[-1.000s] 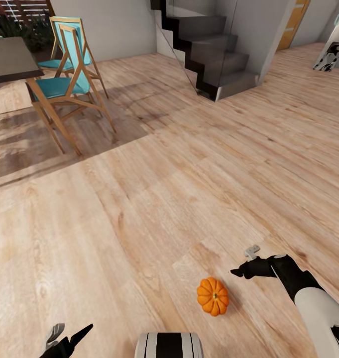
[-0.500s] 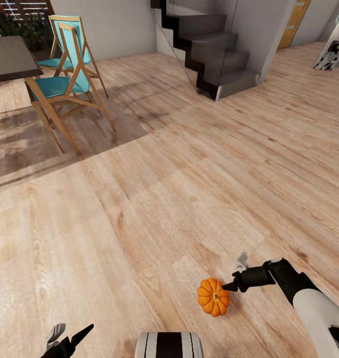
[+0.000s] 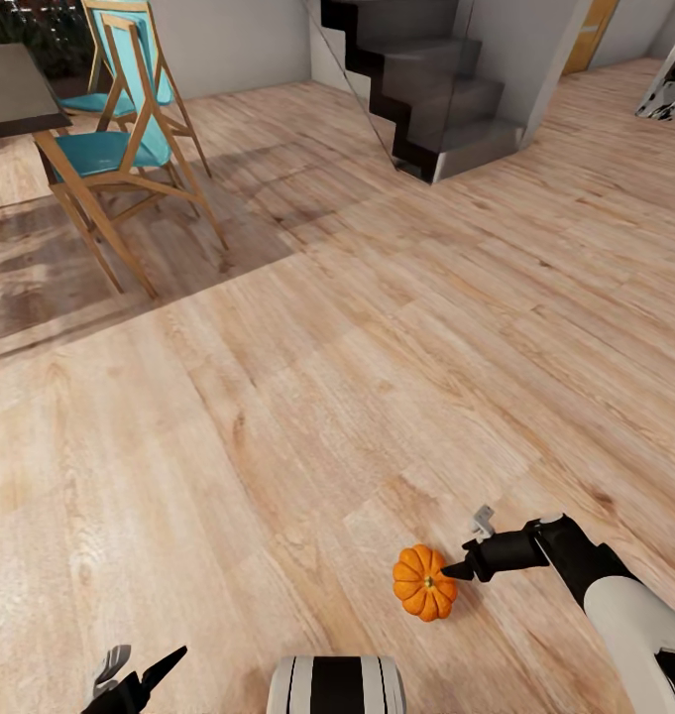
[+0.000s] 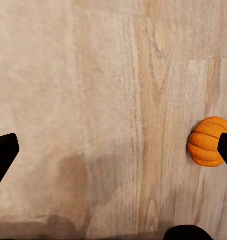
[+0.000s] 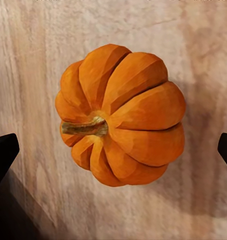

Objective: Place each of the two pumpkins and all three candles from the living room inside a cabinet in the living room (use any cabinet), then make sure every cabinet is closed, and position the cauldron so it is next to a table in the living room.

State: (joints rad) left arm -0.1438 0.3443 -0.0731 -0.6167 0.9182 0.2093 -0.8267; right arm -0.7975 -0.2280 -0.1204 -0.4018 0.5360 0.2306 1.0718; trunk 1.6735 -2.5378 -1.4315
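One bright orange ribbed pumpkin (image 3: 424,583) lies on the wooden floor close in front of my base. My right gripper (image 3: 467,546) hangs just to its right and slightly above, open, with one black fingertip almost at the pumpkin's side. The right wrist view looks straight down on the pumpkin (image 5: 121,115), its olive-tan stem pointing sideways, with the two fingertips (image 5: 3,155) wide apart on either side. My left gripper (image 3: 139,662) is low at the left, open and holding nothing. Its wrist view catches the pumpkin (image 4: 208,142) at the edge, behind a fingertip.
Two wooden chairs with teal seats (image 3: 109,149) stand by a dark-topped dining table (image 3: 15,89) at the far left. A dark staircase (image 3: 426,89) rises at the back. A black-and-white object (image 3: 669,89) leans at the far right. Open wooden floor (image 3: 307,397) lies between.
My right gripper has moved left and down, from beside the pumpkin to right over its edge. The head view has since shifted a little. The left arm is unchanged.
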